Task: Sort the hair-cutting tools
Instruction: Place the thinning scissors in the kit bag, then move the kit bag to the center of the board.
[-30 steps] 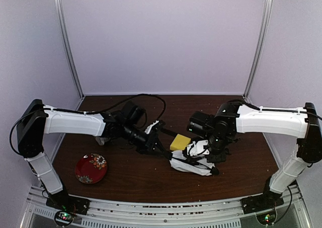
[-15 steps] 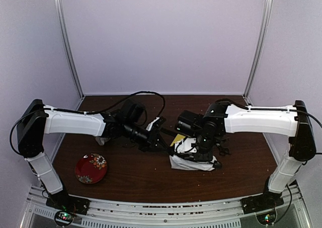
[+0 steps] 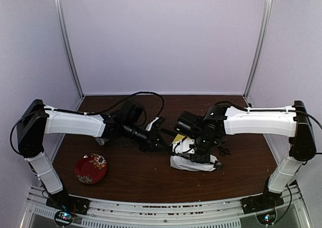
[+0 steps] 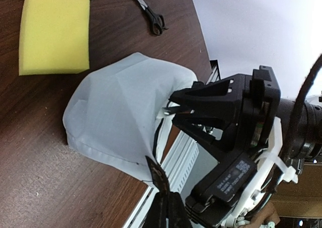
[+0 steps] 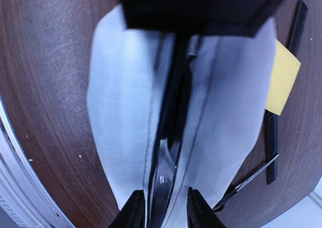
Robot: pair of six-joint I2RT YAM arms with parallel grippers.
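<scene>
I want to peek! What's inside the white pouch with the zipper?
Through the open zipper of the white pouch, the silver blades of a pair of scissors show. Deeper in it is dark, and the fabric hides anything else.

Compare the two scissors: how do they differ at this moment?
The pouched scissors lie inside the open pouch; the table scissors lie flat on the table, outside it. The pouched scissors show only a silver blade through the zipper opening; the table scissors show blades and black handles. Both have silver blades.
</scene>
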